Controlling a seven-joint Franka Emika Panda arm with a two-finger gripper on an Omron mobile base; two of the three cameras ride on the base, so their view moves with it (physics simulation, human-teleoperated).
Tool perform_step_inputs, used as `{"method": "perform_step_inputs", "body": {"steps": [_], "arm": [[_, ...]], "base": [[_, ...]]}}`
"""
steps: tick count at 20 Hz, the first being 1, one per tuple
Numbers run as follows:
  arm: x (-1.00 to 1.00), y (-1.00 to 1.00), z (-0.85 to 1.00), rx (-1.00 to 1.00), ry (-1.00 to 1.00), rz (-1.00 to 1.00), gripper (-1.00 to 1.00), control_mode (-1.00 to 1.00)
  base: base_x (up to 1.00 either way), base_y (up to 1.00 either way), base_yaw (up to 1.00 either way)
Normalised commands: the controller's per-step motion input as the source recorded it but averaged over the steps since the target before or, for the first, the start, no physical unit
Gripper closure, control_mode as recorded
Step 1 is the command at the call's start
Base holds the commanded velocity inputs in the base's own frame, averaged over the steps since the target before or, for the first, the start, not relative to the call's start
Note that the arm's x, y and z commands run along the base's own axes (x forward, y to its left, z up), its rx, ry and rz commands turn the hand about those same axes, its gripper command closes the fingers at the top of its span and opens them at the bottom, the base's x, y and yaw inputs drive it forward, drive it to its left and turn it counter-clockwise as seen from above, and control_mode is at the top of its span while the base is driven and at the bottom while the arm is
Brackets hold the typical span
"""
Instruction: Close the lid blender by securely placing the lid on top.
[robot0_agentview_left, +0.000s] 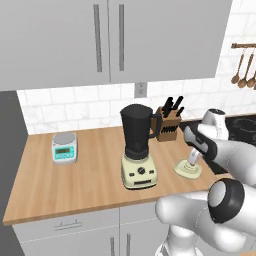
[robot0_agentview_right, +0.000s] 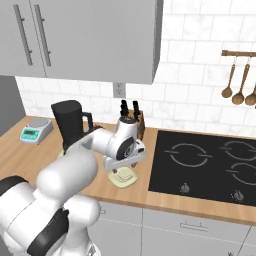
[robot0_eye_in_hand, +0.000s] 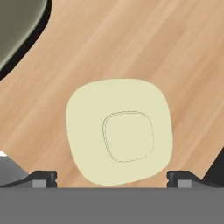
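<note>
Left base view: my gripper (robot0_agentview_left: 191, 162) hangs just over the lid (robot0_agentview_left: 188, 171), which lies flat on the wooden counter (robot0_agentview_left: 75, 180) to the right of the blender (robot0_agentview_left: 137, 147).
Right base view: the lid (robot0_agentview_right: 123, 177) sits under my hand, beside the cooktop (robot0_agentview_right: 205, 165).
Hand view: my fingertips (robot0_eye_in_hand: 43, 178) stand wide apart, straddling the lid (robot0_eye_in_hand: 119, 131), holding nothing.

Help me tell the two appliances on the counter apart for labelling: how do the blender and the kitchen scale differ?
The blender is tall, a dark tapered jar with a side handle on a cream base; the kitchen scale is low and flat, grey with a teal front. The blender's base has a dial and buttons; the kitchen scale has a small display. The blender stands nearer the counter's front edge, the kitchen scale further left. Both rest upright on the wooden counter.
</note>
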Motion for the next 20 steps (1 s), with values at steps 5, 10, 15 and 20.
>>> {"method": "perform_step_inputs", "body": {"steps": [5,10,15,20], "arm": [[0.17,0.0,-0.26,0.0,0.07,0.0,-1.0,-1.0],[0.05,0.0,-0.4,0.0,0.05,0.0,-1.0,-1.0],[0.02,0.0,-0.26,0.0,0.02,0.0,-1.0,-1.0],[0.0,0.0,-0.26,-0.01,0.01,0.0,-1.0,-1.0]], "base": [[0.0,0.0,0.0],[0.0,0.0,0.0],[0.0,0.0,0.0],[0.0,0.0,0.0]]}}
